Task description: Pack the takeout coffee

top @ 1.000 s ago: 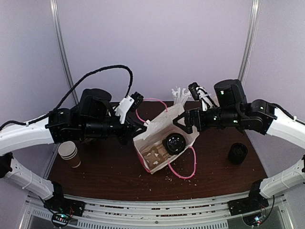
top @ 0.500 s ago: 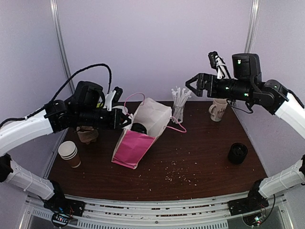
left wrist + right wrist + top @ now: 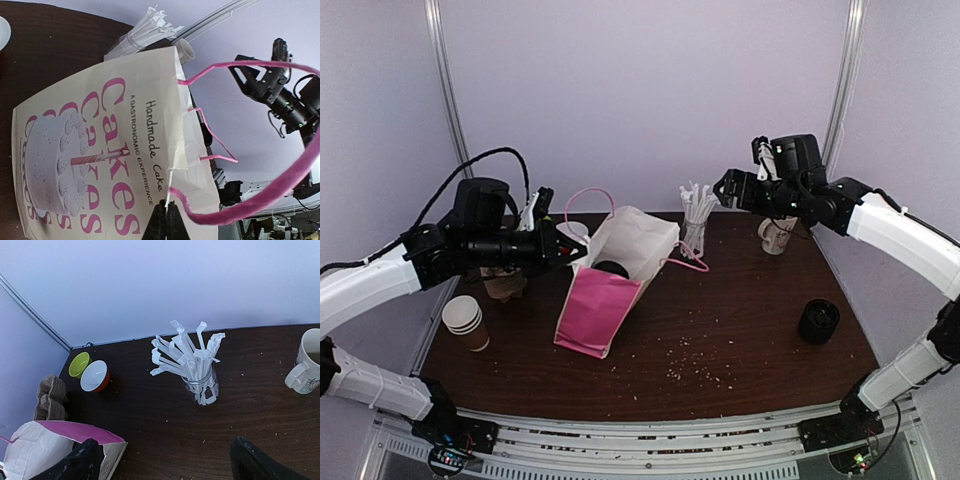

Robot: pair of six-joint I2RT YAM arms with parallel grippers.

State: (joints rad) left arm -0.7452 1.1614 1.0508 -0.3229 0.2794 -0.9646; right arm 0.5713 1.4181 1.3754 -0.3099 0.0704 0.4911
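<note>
**Takeout coffee [image 3: 611,268] sits inside the tilted paper bag [image 3: 603,305] held by the left jaws.**

Only the top view shows its black lid in the bag's mouth, facing up, so its long axis looks upright; the cup body is hidden. The left wrist view alone shows the left jaws clenched on the bag's top edge beside the pink handle [image 3: 210,218]. The right wrist view alone shows a green bowl [image 3: 79,364] and an orange bowl [image 3: 95,376], with the right jaws released, spread wide on nothing, near the straw jar [image 3: 200,372]. A second ago the bag was held tipped toward the top camera with the right jaws at its mouth; now it still leans, and they hang well apart from it.
</note>
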